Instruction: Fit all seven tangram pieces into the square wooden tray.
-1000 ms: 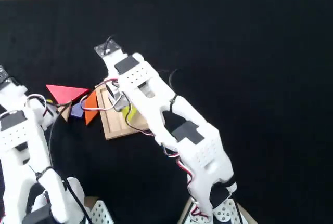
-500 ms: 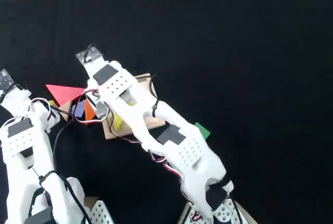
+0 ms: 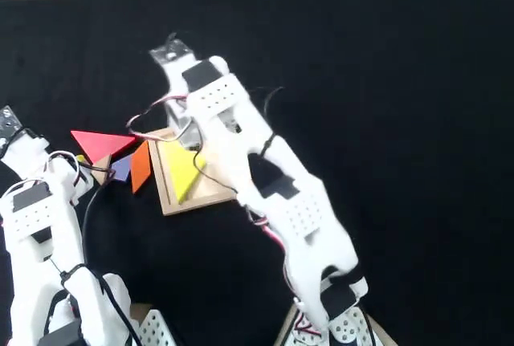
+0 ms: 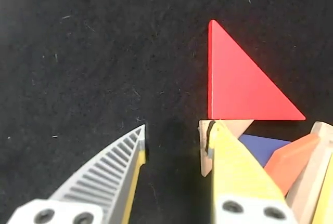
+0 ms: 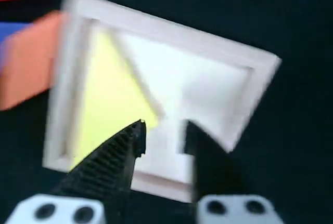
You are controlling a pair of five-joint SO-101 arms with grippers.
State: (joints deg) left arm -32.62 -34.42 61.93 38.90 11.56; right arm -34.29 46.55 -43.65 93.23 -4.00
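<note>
"High view first: where does the square wooden tray (image 3: 166,198) lie?"

"Toward the left edge of the tabletop (image 3: 401,81), about halfway between its near and far edges. One big yellow triangle (image 3: 183,171) is flat inside, against the rim that faces the left edge."

"And the right gripper (image 5: 164,130)?"

"It hangs over the tray with its jaws parted and nothing between them. The right arm (image 3: 265,177) covers the far part of the tray, so what is under it I cannot tell."

"Which pieces lie outside?"

"An orange piece (image 3: 140,165) is just beside the tray's outer rim. Then come a blue piece (image 3: 120,169), a small wood-coloured triangle (image 3: 100,174) and a red triangle (image 3: 100,144). All are packed between the tray and the left edge. I count five pieces in all."

"Which gripper is nearer to them?"

"The left gripper (image 4: 174,130), I judge. It is spread and holds nothing. One fingertip is at the small wood-coloured triangle. The red triangle begins just beyond, its right-angle corner toward the gripper and its long side slanting away. The tray lies farther on, past the blue and orange pieces."

"Anything unclear?"

"The exact shape of the blue piece, because it is slightly covered."
</note>
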